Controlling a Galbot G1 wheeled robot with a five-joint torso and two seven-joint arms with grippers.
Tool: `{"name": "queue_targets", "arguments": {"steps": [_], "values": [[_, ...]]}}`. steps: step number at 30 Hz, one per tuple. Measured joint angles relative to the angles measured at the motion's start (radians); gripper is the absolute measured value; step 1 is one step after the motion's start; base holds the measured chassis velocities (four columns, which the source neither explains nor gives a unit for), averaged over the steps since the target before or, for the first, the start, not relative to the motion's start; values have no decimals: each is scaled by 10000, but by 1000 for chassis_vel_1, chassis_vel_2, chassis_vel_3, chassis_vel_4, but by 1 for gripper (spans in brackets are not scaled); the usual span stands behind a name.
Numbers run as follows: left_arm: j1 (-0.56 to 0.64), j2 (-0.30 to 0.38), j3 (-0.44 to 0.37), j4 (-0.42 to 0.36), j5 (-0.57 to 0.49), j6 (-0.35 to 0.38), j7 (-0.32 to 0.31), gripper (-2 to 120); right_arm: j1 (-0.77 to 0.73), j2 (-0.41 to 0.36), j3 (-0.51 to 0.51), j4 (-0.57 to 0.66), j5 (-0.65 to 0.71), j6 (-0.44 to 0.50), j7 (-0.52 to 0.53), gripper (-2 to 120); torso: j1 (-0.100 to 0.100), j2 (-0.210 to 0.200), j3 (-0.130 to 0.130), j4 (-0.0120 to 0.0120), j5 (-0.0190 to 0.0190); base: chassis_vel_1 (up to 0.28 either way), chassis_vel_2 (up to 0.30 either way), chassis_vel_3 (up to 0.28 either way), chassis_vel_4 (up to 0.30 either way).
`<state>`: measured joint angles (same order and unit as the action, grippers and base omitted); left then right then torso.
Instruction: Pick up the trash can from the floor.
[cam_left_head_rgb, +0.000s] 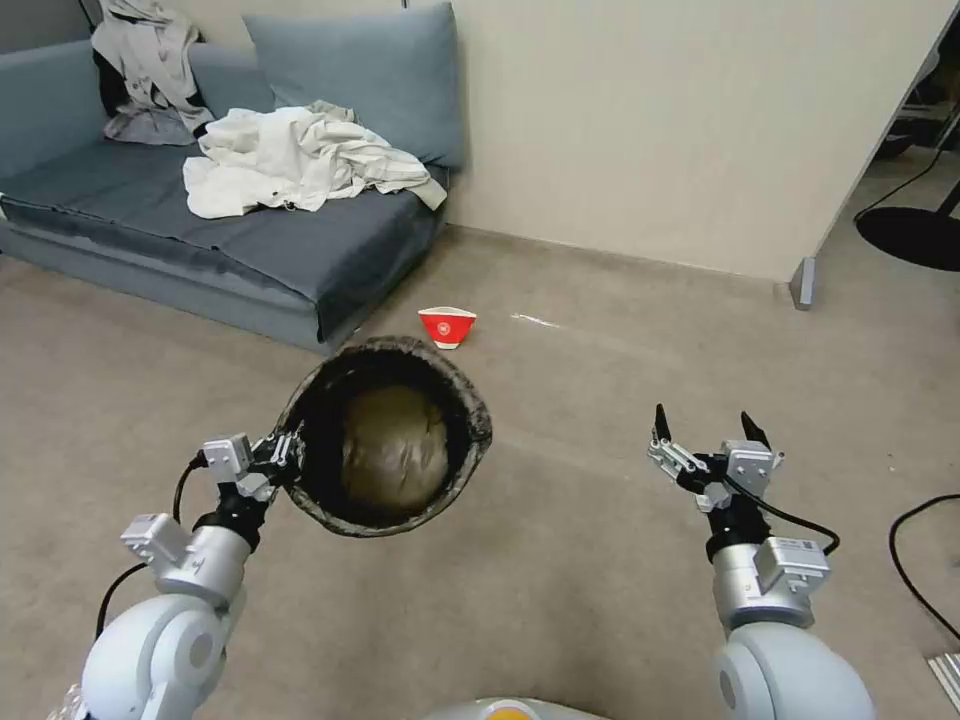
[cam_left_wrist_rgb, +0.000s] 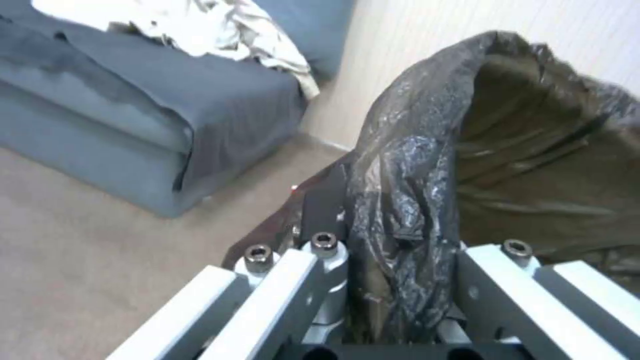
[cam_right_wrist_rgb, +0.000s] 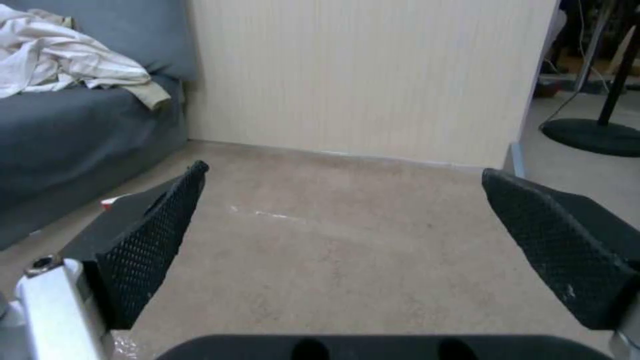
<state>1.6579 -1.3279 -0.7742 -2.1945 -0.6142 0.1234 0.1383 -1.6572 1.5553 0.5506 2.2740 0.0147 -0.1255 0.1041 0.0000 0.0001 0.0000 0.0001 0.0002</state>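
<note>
My right gripper (cam_right_wrist_rgb: 347, 240) wide open, nothing between black textured pads (cam_right_wrist_rgb: 157, 235). Below it I see bare carpet floor (cam_right_wrist_rgb: 347, 260) with pale tape mark (cam_right_wrist_rgb: 267, 214). Beige wall (cam_right_wrist_rgb: 360, 75) ahead. Blue-grey sofa (cam_right_wrist_rgb: 60, 135) off to one side, white crumpled cloth (cam_right_wrist_rgb: 60, 60) lying on seat. Black round stand base (cam_right_wrist_rgb: 593, 135) past wall edge.

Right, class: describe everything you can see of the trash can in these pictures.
The trash can is a small round bin seen from above, lined with a crinkled dark brown-black plastic bag that folds over its rim and hides the walls. Its mouth is open; the bag's bottom looks olive-brown and nothing shows inside. The left gripper is shut on the near-left rim, with the bag pinched between its fingers. Nothing else touches it. It appears lifted above the floor.
</note>
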Motion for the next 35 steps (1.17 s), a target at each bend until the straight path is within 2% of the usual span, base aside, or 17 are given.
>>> {"name": "queue_targets", "arguments": {"steps": [7, 35], "values": [[313, -148, -28, -228, 14, -283, 83, 5, 16, -6, 1, 73, 5, -9, 1, 100, 0, 0, 0, -1, -2, 0, 0, 0, 0], [343, -208, 74, -175, 138, -221, 139, 5, -93, 12, 27, 211, 20, 13, 7, 100, 0, 0, 0, -1, -2, 0, 0, 0, 0]]}}
